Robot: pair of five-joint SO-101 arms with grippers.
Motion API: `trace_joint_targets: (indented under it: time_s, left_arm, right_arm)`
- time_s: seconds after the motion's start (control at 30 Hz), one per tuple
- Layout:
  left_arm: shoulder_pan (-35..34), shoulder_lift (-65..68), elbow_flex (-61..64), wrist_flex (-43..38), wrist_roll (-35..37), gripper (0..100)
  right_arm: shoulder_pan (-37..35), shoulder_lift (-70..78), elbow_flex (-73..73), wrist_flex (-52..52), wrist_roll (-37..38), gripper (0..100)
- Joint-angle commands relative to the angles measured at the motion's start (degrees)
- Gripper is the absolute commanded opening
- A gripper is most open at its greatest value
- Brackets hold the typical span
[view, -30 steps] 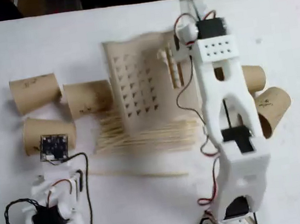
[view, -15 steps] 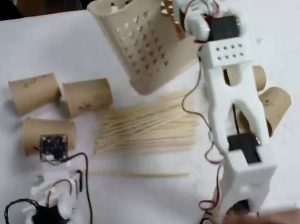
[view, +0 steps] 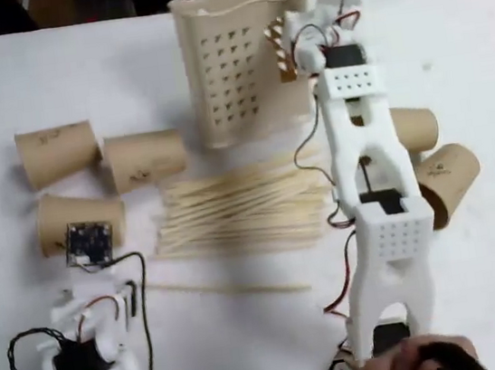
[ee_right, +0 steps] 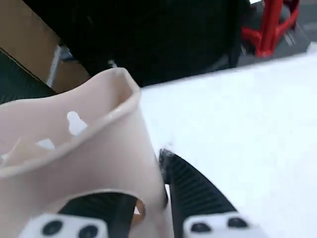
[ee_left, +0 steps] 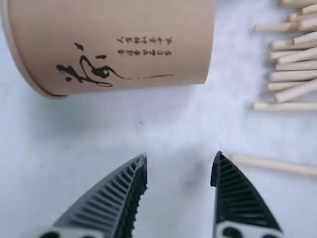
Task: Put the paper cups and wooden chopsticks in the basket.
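Note:
The cream perforated basket (view: 232, 68) stands upright at the back of the table, and my right gripper (view: 288, 48) is shut on its rim. In the right wrist view the basket wall (ee_right: 99, 148) sits between the right gripper's (ee_right: 148, 173) fingers. A pile of wooden chopsticks (view: 241, 208) lies in front of the basket, with one loose chopstick (view: 229, 288) nearer. Three paper cups (view: 58, 153) (view: 146, 159) (view: 79, 221) lie on their sides at the left, two more (view: 409, 127) (view: 447, 179) at the right. My left gripper (ee_left: 181, 156) is open just short of a cup (ee_left: 114, 44).
The left arm (view: 82, 353) sits folded at the near left corner. The right arm (view: 375, 186) stretches over the table's right half, partly covering the two right cups. Chopstick ends (ee_left: 292, 64) lie beside the left gripper. White tabletop (view: 467, 47) at the far right.
The basket lay on its side over the chopsticks; my right gripper lifted and tipped it, and it now stands upright behind the pile. The left arm has not moved.

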Motion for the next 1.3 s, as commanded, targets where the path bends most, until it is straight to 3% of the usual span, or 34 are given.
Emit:
trace_joint_targets:
  time_s: [0.0,0.3,0.43,0.77,1.03,1.27]
  left_arm:
    - [-0.48,-0.22,-0.18,0.18,-0.18,22]
    - [-0.48,-0.22,-0.18,0.18,-0.18,22]
    - [-0.48,-0.22,-0.18,0.18,-0.18,22]
    - [-0.48,-0.22,-0.18,0.18,-0.18,22]
    - [-0.48,-0.22,-0.18,0.18,-0.18,22]
    - [-0.48,-0.22,-0.18,0.18,-0.18,22]
  right_arm:
    - [1.98,-2.07,1.14,3.38,-1.05,1.7]
    - [2.24,-8.92,13.1,-3.3,-0.26,1.7]
    - [-0.75,-19.74,21.19,-5.49,7.65,1.7]
    - [-3.82,-38.2,62.42,-36.79,12.48,3.5]
    - [-0.13,-42.68,76.92,-36.88,23.47,20.4]
    - [0.48,-52.97,87.3,-36.7,29.98,22.7]
